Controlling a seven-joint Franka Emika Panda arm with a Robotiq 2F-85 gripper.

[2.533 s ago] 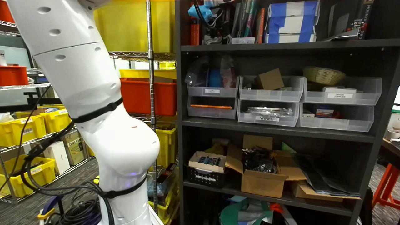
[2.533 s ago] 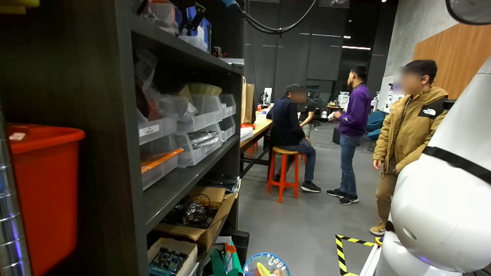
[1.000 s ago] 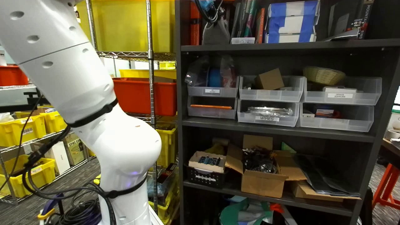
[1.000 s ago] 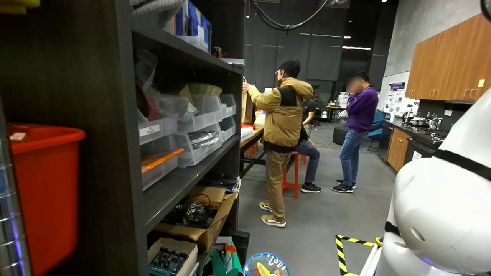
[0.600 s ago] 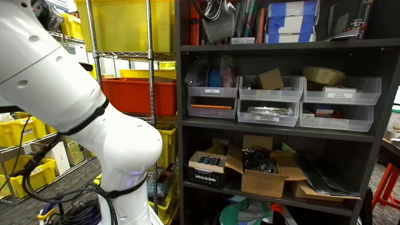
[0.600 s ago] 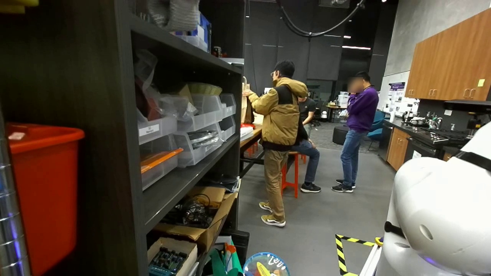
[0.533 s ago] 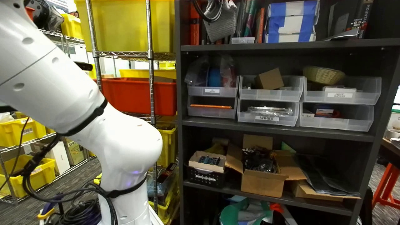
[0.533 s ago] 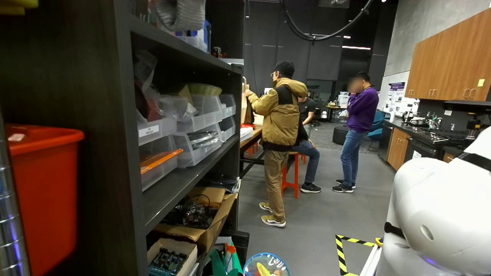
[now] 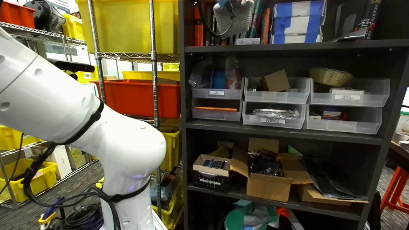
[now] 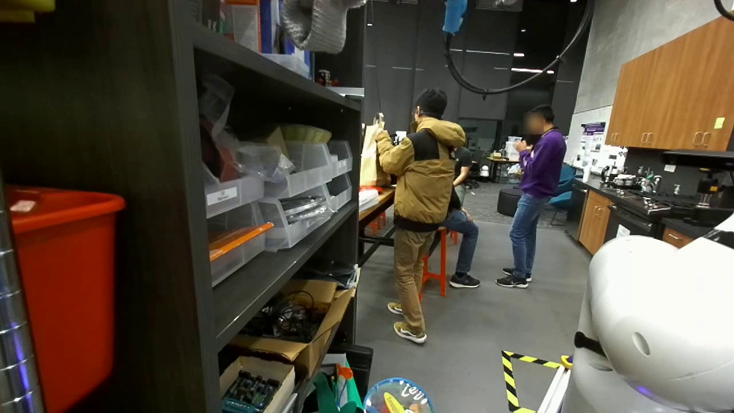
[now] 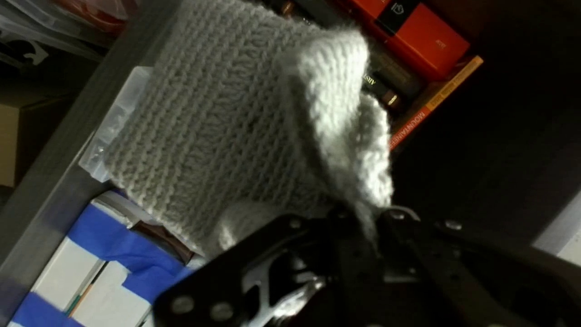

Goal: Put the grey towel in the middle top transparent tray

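Note:
The grey towel (image 11: 218, 113), a ribbed knit, fills much of the wrist view, with one folded bit pinched between the fingertips of my gripper (image 11: 370, 220). It dangles in front of the books on the top shelf, as an exterior view shows the towel (image 9: 235, 19) at the upper edge. Elsewhere the towel (image 10: 321, 26) hangs off the shelf's front side. The gripper itself is cut off above both exterior views. Below and to the right of the towel is the middle top transparent tray (image 9: 276, 97), a whitish bin holding a tan cardboard piece (image 9: 276, 81); its lip (image 10: 307, 180) also shows.
A dark shelf board (image 9: 297, 47) separates the towel's level from the bins. Blue-and-white boxes (image 9: 298, 22) and a small clear box (image 9: 248, 41) stand on it. Similar bins flank the tray. A black cable (image 10: 487, 89) loops from the arm. People (image 10: 427, 183) stand behind.
The towel, earlier low on the top shelf under the gripper, has been lifted, then carried right and out toward the shelf front. The white arm has leaned back and lower.

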